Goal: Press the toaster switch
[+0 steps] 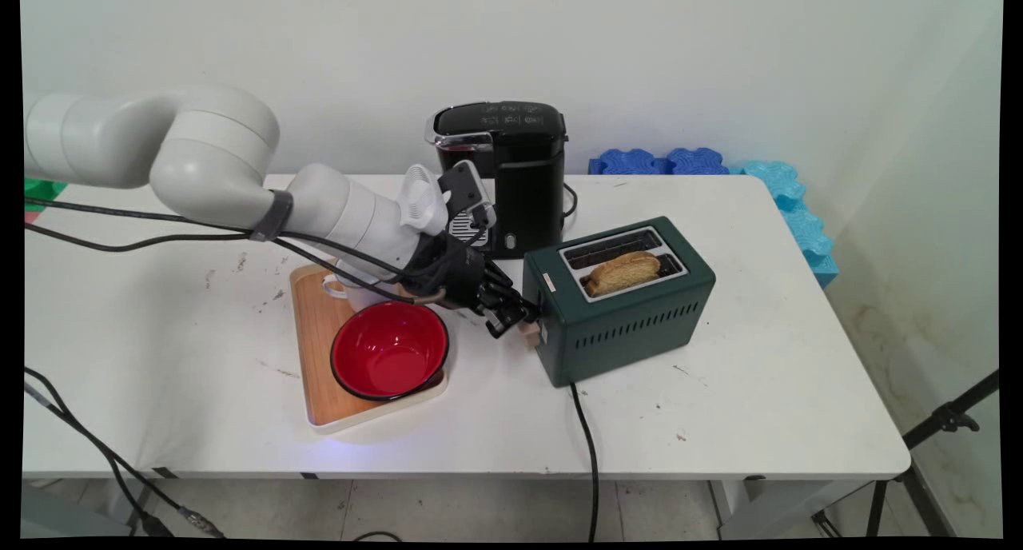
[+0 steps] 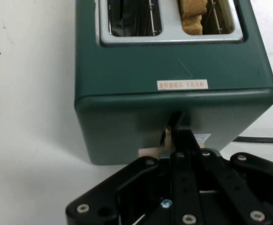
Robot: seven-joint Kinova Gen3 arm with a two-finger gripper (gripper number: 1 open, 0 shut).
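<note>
A dark green two-slot toaster (image 1: 623,310) stands right of the table's middle, with a slice of toasted bread (image 1: 623,272) sticking up out of its nearer slot. My gripper (image 1: 519,320) is at the toaster's left end face, low down by the beige lever (image 1: 529,334). In the hand view the toaster (image 2: 174,61) fills the upper part, with the bread (image 2: 193,16) in the right slot. There my gripper (image 2: 178,136) is shut, its fingers pressed together against the lever slot and touching the lever (image 2: 150,151), whose end pokes out to their left.
A black coffee machine (image 1: 511,174) stands behind the gripper. A wooden tray (image 1: 320,334) to its left holds a red bowl (image 1: 389,348) and a white cup (image 1: 352,290) partly under the arm. The toaster's black cord (image 1: 587,446) runs off the front edge. Blue foam mats (image 1: 719,166) lie at the back right.
</note>
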